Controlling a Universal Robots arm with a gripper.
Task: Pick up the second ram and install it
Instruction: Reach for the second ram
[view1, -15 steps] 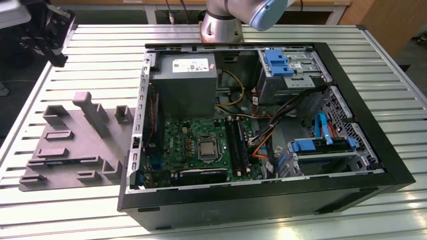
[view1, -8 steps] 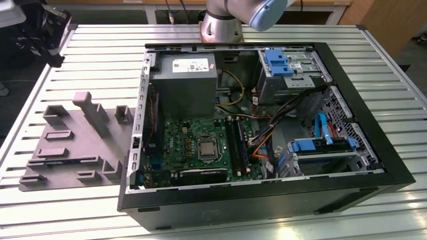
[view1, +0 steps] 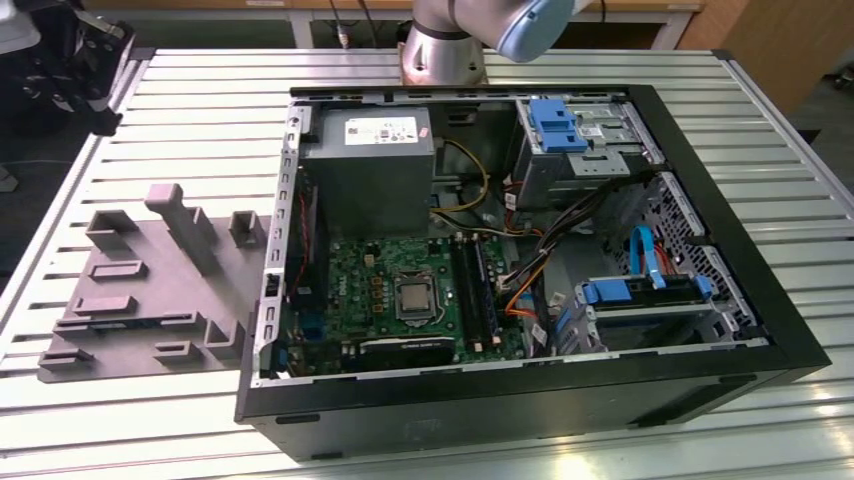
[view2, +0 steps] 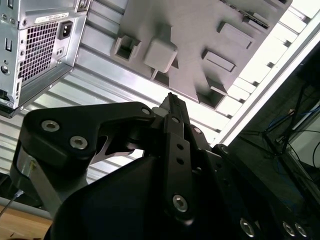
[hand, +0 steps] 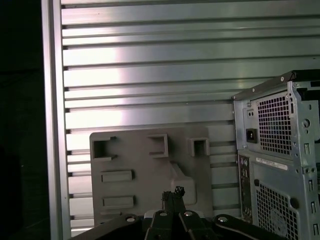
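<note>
1. Gripper (hand: 172, 196) (view2: 172, 102): in both wrist views the fingers are pressed together, tips meeting. It hangs over the grey tray (hand: 145, 170), apart from it.
2. Grey tray (view1: 160, 285): lies flat on the slatted metal table (view1: 160, 430) at the exterior view's left, just beside the PC case (view1: 534, 405). Top face carries raised blocks and pockets.
3. PC case: on its side, side panel off, centre to the exterior view's right. Inside: power supply (view1: 367, 170) upper centre, motherboard (view1: 360, 290) lower centre w/ CPU socket (view1: 415, 297), blue drive brackets (view1: 554, 125) upper right.
4. Second ram: long dark strips sit in the slot bank (view1: 474, 285), just to the exterior view's right of the CPU socket. Cannot tell whether one of them is the second ram.
5. Arm base (view1: 447, 45): top centre of the exterior view, behind the case.
</note>
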